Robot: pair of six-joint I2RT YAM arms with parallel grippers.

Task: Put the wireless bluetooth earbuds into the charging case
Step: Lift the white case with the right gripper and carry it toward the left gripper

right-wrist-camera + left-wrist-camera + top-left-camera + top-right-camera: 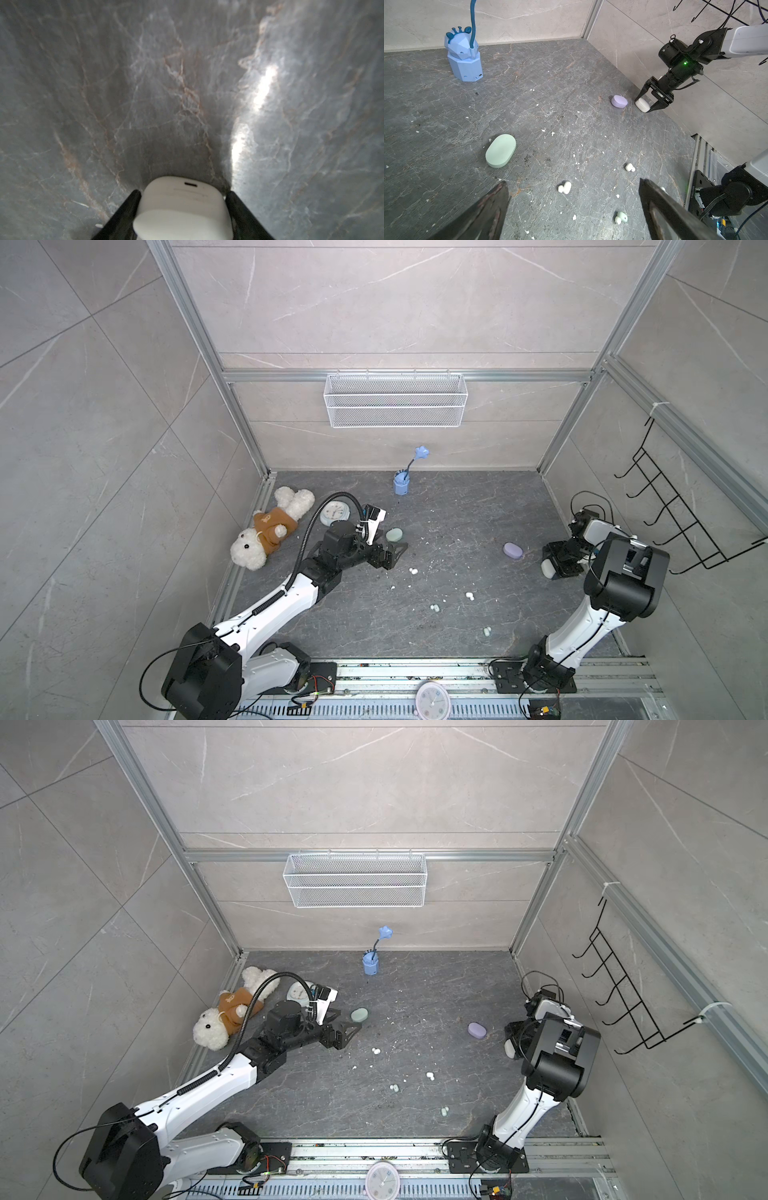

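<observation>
Nearest you in both top views, a round pale-pink plastic clock point(433, 701) lies on the metal rail at the front edge of the dark stone-look bench point(457, 510). Past it, four tiny glossy two-lobed buds lie loose on the bare bench between its middle and its front edge. A white earbud point(412, 571) lies nearest your left gripper point(398, 558). Then come a mint-green earbud point(434, 608) and a pale earbud point(469, 595) whose tint you cannot tell. A second mint-green earbud point(486, 630) lies closest to the front edge. The mint-green oval charging case point(393, 535) lies closed just beyond your left gripper. The lavender oval charging case point(513, 550) lies closed toward the right edge. Near it, at that edge, the white oval charging case point(546, 569) sits within your right gripper point(550, 564).

From the left wrist, your left gripper point(572, 181) hangs above the bench with its fingers spread wide. The white earbud point(564, 187) lies below the gap, touching neither finger. Across the bench, your right gripper point(643, 105) brackets the white case point(641, 104), which rests on the bench with the lavender case point(619, 101) just beside it.

From the right wrist, the white case point(182, 207) fills the gap between the black fingers point(124, 212). Each finger runs close along a flank, but you cannot tell whether they pinch the case or only bracket it.
</observation>
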